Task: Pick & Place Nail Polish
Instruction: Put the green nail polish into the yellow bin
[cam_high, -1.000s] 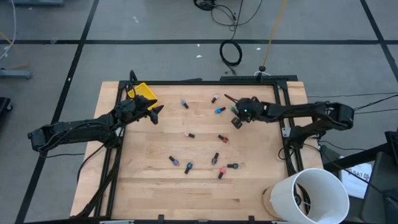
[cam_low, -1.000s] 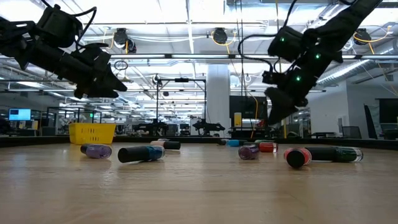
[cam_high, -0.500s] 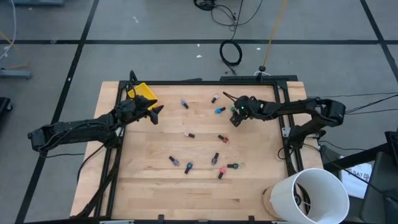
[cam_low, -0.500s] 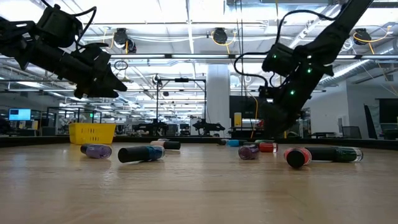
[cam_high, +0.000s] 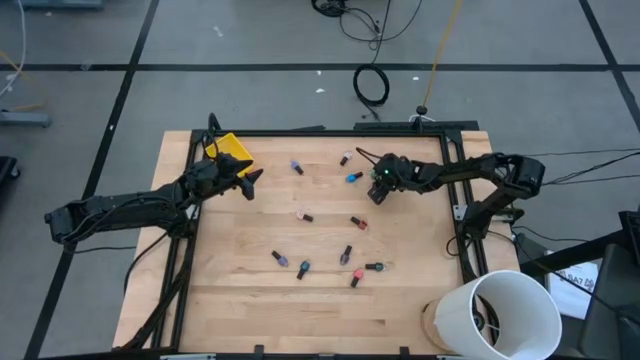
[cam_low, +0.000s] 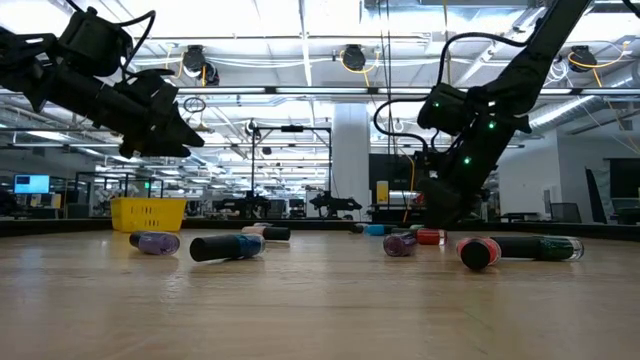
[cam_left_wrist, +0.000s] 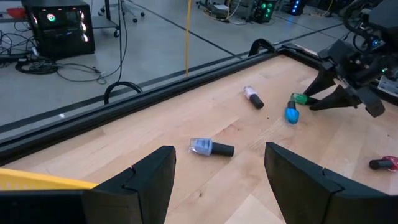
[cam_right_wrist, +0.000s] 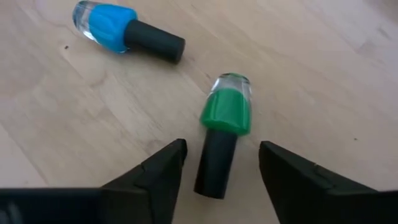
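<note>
A green nail polish bottle (cam_right_wrist: 225, 138) lies on its side on the wooden table (cam_high: 240, 310), close to a blue bottle (cam_right_wrist: 122, 32), near the far right of the board. The right gripper (cam_right_wrist: 219, 169) hangs low with fingers spread either side of its dark cap, gripping nothing. The left gripper (cam_high: 250, 181) hovers released beside the yellow bin (cam_high: 229, 149).

The left gripper (cam_left_wrist: 214, 180) is seen with its two dark fingers (cam_left_wrist: 140, 180) spread apart above the wooden table (cam_left_wrist: 186, 124). A pale blue bottle (cam_left_wrist: 210, 147) lies flat near the table's black edge rail (cam_left_wrist: 124, 106). Farther along, a pinkish bottle (cam_left_wrist: 253, 96), a blue bottle (cam_left_wrist: 291, 114) and a green bottle (cam_left_wrist: 300, 98) are seen lying, with the right gripper (cam_left_wrist: 329, 93) lowered at the green one, fingers parted. A red bottle (cam_left_wrist: 380, 163) lies apart.
</note>
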